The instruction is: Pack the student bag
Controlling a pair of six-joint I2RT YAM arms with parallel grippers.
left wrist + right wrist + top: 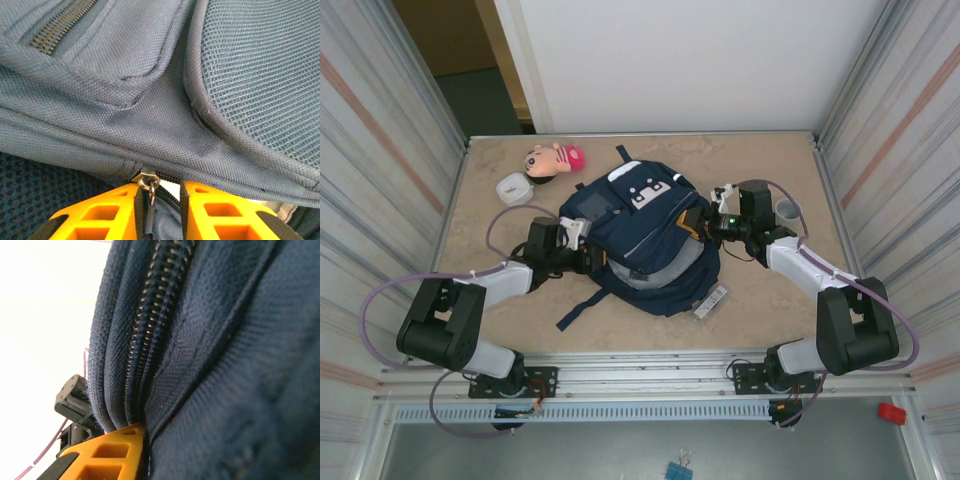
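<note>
1. Two arms flank the bag (655, 255) at mid-table, its long axis running away from the bases. The left gripper (582, 243) is at its left edge, the right gripper (700, 222) at its right.
2. Left wrist: jaws narrowly apart, straddling the pull (149, 184) dead ahead, not visibly pinching it.
3. Right wrist: one finger (107, 450) presses against the zip (150, 315). That gripper is slightly open.

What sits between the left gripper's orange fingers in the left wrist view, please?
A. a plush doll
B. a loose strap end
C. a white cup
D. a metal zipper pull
D: in the left wrist view the metal zipper pull of the student bag hangs in the gap between the orange fingers of the left gripper.
</note>
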